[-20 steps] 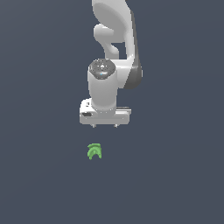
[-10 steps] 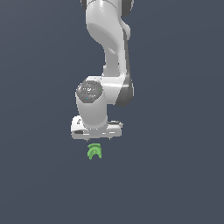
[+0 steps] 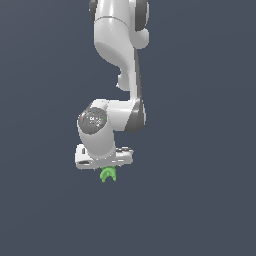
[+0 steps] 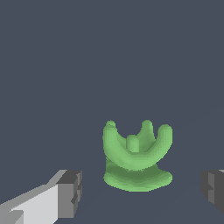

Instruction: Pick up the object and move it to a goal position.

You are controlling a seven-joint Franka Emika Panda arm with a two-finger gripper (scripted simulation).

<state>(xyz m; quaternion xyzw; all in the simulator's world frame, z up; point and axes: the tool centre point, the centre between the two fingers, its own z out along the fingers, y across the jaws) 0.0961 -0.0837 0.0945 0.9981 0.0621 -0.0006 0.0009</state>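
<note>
One green object (image 3: 107,174) sits at lower centre of my exterior view, just below my claw (image 3: 106,169); its fingers (image 4: 65,194) are spread, flanking without touching.

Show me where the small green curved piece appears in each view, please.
Exterior view: the green piece lies just under the white pincer, low in the picture's middle.
Wrist view: the green piece sits between the two dark fingertips.
Shared landmark: the pincer.

I saw a smooth, plastic-looking green object (image 4: 136,153), a glossy white arm (image 3: 120,55), dark matt pads (image 4: 71,193), and a flat matt tabletop (image 3: 200,150).
</note>
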